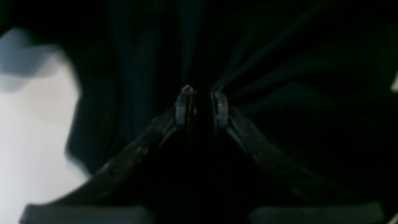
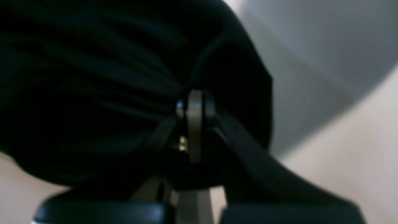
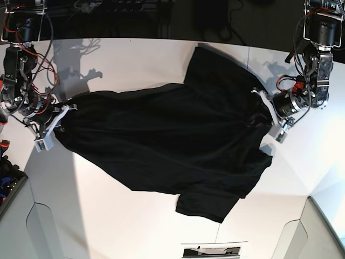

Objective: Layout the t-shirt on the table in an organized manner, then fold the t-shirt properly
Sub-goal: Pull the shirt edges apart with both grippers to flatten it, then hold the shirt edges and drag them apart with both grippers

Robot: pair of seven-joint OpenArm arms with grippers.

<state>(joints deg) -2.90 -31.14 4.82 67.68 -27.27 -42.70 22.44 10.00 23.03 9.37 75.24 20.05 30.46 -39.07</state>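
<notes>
We see the large black cloth t-shirt (image 3: pixel 178 145) stretched across the wide white tabletop (image 3: pixel 124 216) between 2 arms, its plain dark side up. The left gripper (image 1: pixel 202 107) pinches a bunch of black fabric between its narrowly parted tips, folds radiating from them. The right gripper (image 2: pixel 195 107) is clamped tight on the shirt's opposite edge, with the cloth gathered there.
</notes>
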